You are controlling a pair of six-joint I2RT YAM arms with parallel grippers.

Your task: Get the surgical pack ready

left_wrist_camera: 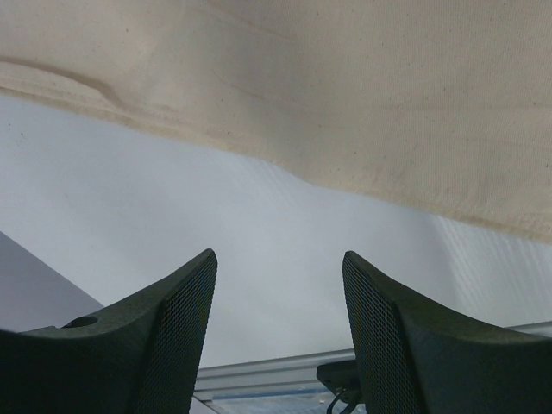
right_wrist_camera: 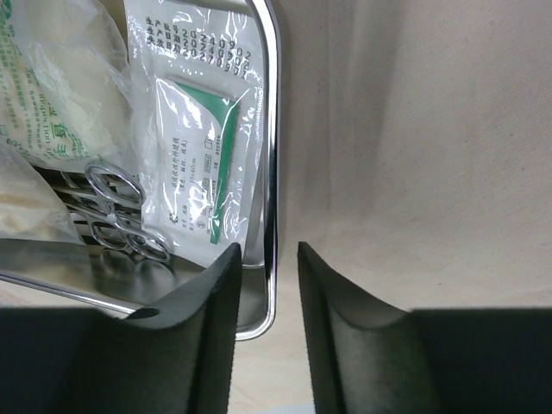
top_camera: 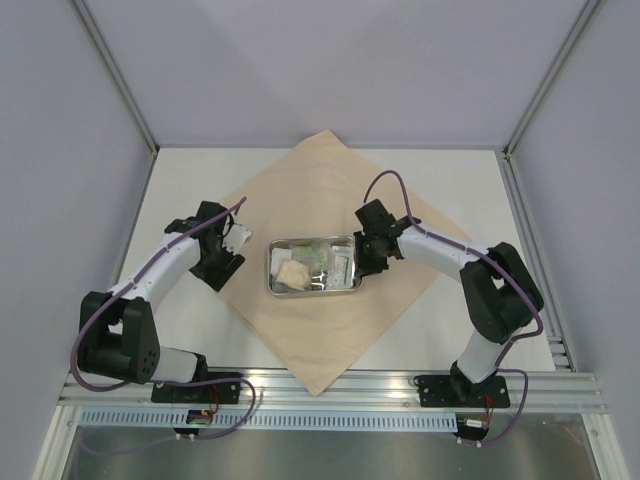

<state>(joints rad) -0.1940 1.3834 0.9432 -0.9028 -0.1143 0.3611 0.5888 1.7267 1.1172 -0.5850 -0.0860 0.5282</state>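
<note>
The tray [top_camera: 268,270] sat in the middle of the cloth [top_camera: 330,340], with packets [right_wrist_camera: 203,147] and clamps [right_wrist_camera: 121,216] inside. The right gripper [right_wrist_camera: 267,250] was just beside its rim, jaws nearly together, holding nothing. The left gripper [left_wrist_camera: 278,259] was wide and empty by the cloth's left corner. Filling looked done. Next, a corner likely needed pinching and folding over.

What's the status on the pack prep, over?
Left gripper open, empty, at cloth edge. Right gripper narrowly open, straddling tray rim. Tray loaded, centred on cloth. Nothing in the way.
</note>
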